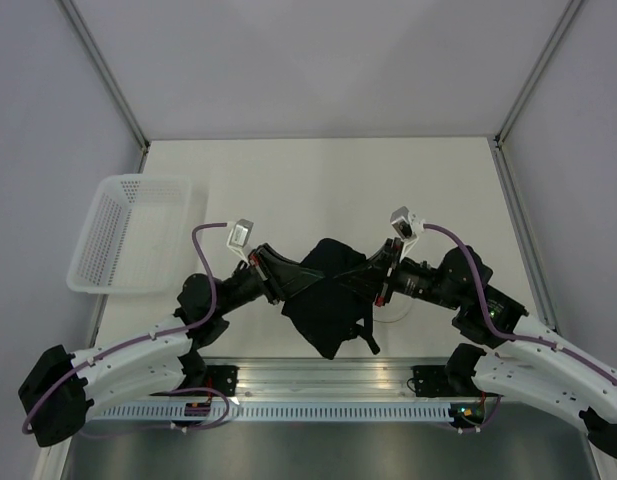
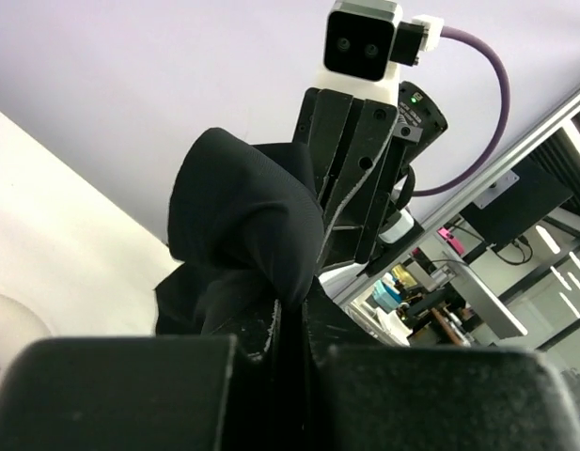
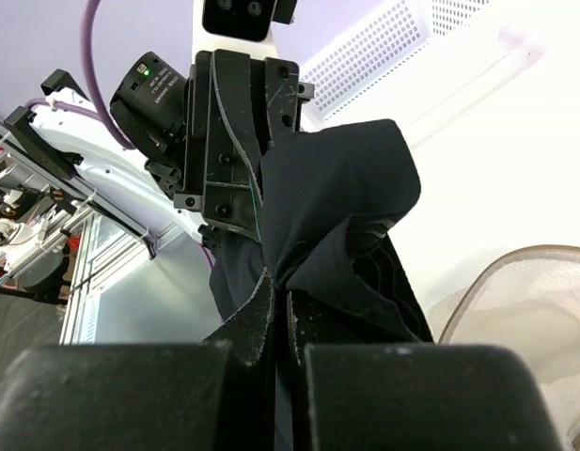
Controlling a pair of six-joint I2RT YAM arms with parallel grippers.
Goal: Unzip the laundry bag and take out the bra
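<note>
bra (image 1: 328,295) plain blk | laundry bag (image 3: 534,319) white mesh, tan rim | basket (image 1: 138,235) white, perforated grid, left of frame | tabletop (image 1: 318,180) off-white | cables (image 2: 504,94) purple

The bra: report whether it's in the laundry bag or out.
Out. The bra hangs bunched above the table, pinched between both arms' jaws; the laundry bag lies on the table beneath it.

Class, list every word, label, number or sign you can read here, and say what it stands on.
Nothing is legible.
White print on the right arm's wrist motor: too small to read.
White print on the left arm's wrist motor: too small to read.
</note>
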